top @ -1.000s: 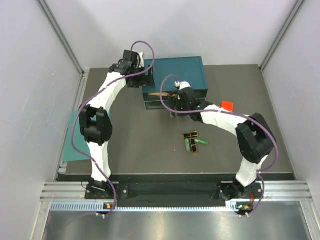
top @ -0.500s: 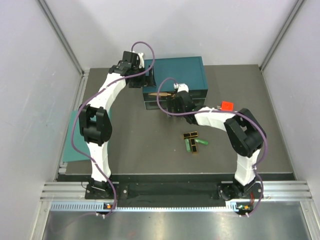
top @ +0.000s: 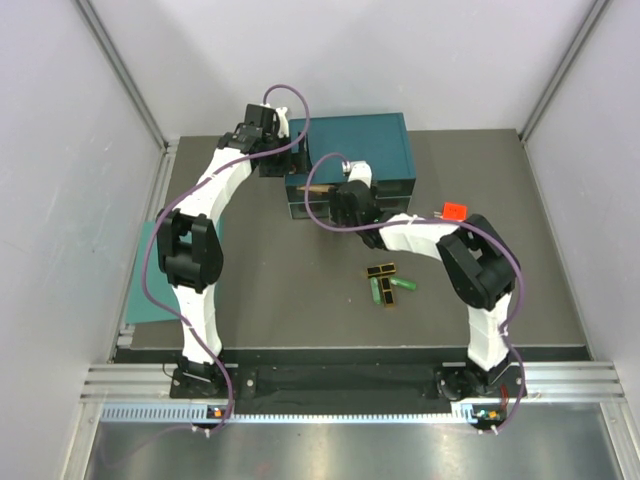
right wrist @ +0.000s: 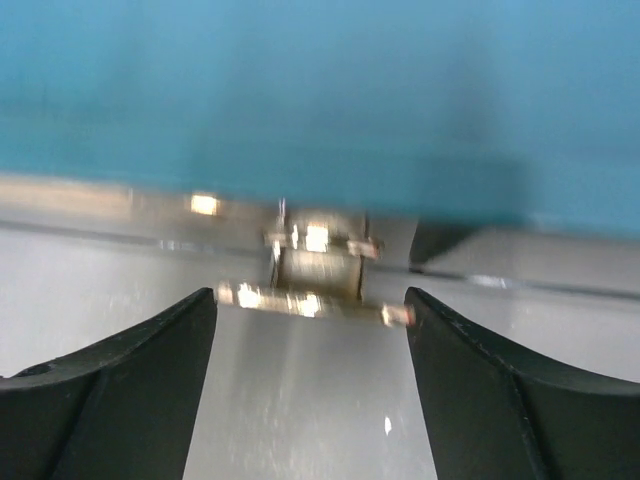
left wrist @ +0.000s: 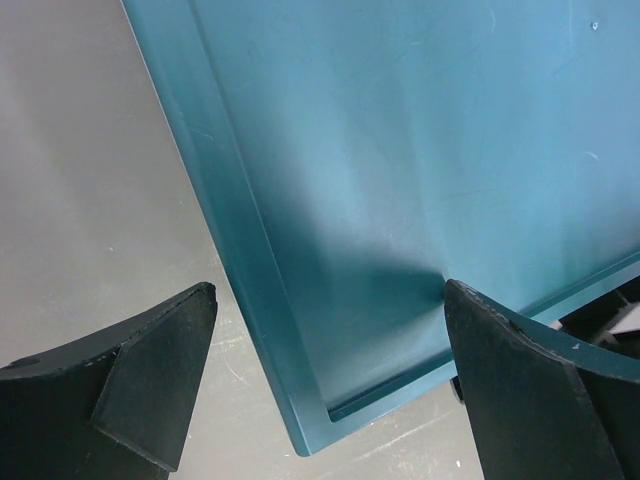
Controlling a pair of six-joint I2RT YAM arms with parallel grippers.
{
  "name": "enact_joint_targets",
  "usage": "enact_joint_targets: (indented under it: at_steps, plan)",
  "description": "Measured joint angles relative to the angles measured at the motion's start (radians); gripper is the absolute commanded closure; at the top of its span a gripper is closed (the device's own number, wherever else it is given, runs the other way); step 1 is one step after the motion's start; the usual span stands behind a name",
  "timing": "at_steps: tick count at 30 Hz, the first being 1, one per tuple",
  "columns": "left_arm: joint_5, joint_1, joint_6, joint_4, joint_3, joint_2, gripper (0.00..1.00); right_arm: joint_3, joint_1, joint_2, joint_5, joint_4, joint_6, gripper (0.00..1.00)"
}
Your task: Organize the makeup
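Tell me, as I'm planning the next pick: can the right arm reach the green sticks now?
Probably yes: the green sticks lie uncovered near its forearm, and the right claw is open.

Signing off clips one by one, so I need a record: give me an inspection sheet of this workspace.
Surface: dark grey table, dull finish.
Job's things: green sticks and black-and-gold cases clustered on the table, nearer than the teal box; a tan item at the box's front.
Clutter: red cube right of the box; flat teal panel at the table's left edge.
Grippers: left gripper open above the box's top; right gripper open at the box's front, holding nothing; that view is blurred.
Cables: purple cable looping along each arm.
Surroundings: pale walls on three sides; metal rail at the near edge.
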Motion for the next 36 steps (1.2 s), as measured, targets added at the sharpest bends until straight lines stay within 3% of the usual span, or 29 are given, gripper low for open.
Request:
enact_joint_targets:
  at_steps: [11,14,15,20,21,36]
  plan:
    - [0.01,0.001,0.0,0.002,-0.002,0.0,0.01,0.093,0.01,0.076,0.066,-0.073,0.007,0.36]
    - [0.011,0.001,0.0,0.002,-0.002,0.0,0.01,0.093,0.011,0.078,0.078,-0.074,0.007,0.43]
    - [0.011,0.001,0.0,0.002,-0.002,0.0,0.01,0.093,0.011,0.078,0.084,-0.076,0.007,0.55]
    - [0.011,0.001,0.0,0.002,-0.002,0.0,0.01,0.093,0.011,0.078,0.112,-0.085,0.005,0.87]
    - [0.011,0.001,0.0,0.002,-0.002,0.0,0.01,0.093,0.012,0.078,0.119,-0.087,0.002,1.0]
    - [0.011,0.002,0.0,0.002,-0.002,0.0,0.01,0.09,0.014,0.074,0.12,-0.088,-0.003,1.0]
